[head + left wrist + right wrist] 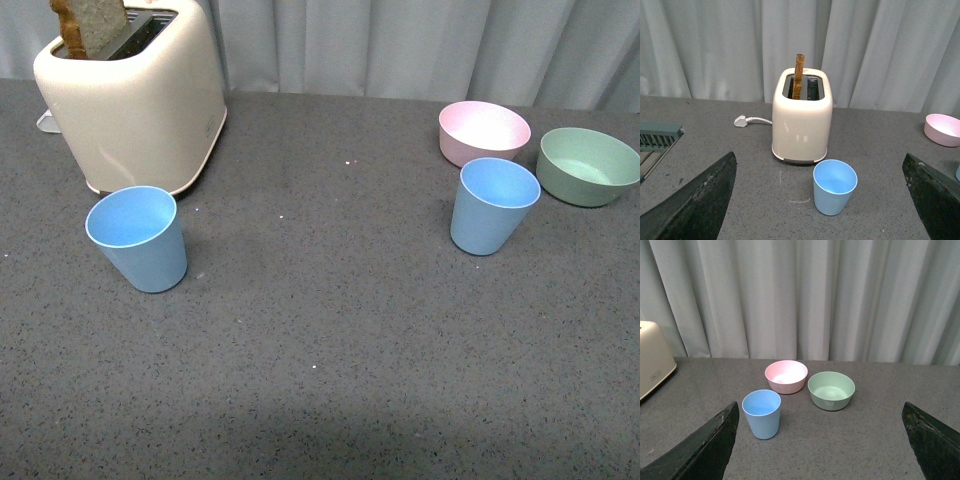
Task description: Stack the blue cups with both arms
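I'm seeing left fingers [700, 205] and right fingers [700, 450] both hanging spread wide. Left blue cup [137, 238] is standing by toaster [140, 100], right blue cup [492, 205] by pink bowl [484, 130], on desk [330, 330].

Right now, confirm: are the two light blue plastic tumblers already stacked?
No, one light blue tumbler stands by the cream toaster, the other tumbler beside the pink bowl, far apart.
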`<state>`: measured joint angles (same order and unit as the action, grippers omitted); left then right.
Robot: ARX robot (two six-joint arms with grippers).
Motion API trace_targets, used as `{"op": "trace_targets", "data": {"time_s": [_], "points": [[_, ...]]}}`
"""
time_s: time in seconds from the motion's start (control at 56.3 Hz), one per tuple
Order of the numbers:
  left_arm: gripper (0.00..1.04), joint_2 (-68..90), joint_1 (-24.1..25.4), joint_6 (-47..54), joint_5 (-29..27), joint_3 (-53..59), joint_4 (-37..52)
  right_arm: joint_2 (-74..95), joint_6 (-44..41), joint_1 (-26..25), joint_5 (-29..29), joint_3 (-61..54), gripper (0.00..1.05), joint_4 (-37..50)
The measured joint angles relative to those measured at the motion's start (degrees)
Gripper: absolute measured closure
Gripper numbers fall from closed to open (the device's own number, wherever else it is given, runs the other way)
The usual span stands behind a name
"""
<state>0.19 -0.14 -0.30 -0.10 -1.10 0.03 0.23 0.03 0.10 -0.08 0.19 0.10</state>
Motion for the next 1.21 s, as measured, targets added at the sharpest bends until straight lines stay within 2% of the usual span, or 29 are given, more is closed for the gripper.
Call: {"op": "trace_targets", "data": {"time_s": [0.284, 0.32, 0.338, 0.373, 0.426, 0.515, 0.675, 0.799, 0.888, 1.013, 1.208], "points": [[0.07, 0.07, -0.04, 0.00, -0.37, -0.02, -0.07, 0.00, 0.00, 0.00, 0.00, 0.00, 0.10, 0.00], [0.07, 1.09, -1.14, -1.36, -3.19, -0.70, -1.92, 0.00, 0.00, 0.00, 0.00, 0.00, 0.10, 0.00], [0.07, 2.43, -2.08, -2.69, -7.19, -1.62, -5.18, 0.00, 0.00, 0.00, -0.02, 0.00, 0.10, 0.00], [0.07, 5.60, -3.02, -4.74, -11.61, -2.99, -8.79, 0.02, 0.00, 0.00, 0.00, 0.00, 0.10, 0.00], [0.07, 9.70, -3.17, -6.19, -13.94, -3.39, -9.60, 0.00, 0.00, 0.00, 0.00, 0.00, 0.10, 0.00], [0.07, 16.98, -1.70, -7.82, -13.03, -3.78, -4.74, 0.00, 0.00, 0.00, 0.00, 0.00, 0.10, 0.00], [0.07, 37.05, 2.82, -10.10, -7.15, -8.87, 9.88, 0.00, 0.00, 0.00, -0.02, 0.00, 0.10, 0.00], [0.07, 53.68, 3.50, -11.41, -2.67, -15.58, 13.86, 0.00, 0.00, -0.02, 0.00, 0.00, 0.10, 0.00], [0.07, 66.45, 3.15, -13.46, -1.22, -22.27, 13.14, 0.00, 0.00, 0.00, -0.02, 0.00, 0.10, 0.00], [0.07, 81.05, 1.40, -15.80, -0.22, -33.24, 7.45, 0.00, -0.02, -0.02, 0.00, 0.00, 0.10, 0.00], [0.07, 93.20, -1.36, -18.56, 0.13, -43.10, 0.07, 0.00, -0.02, 0.00, 0.00, 0.00, 0.10, 0.00]]}}
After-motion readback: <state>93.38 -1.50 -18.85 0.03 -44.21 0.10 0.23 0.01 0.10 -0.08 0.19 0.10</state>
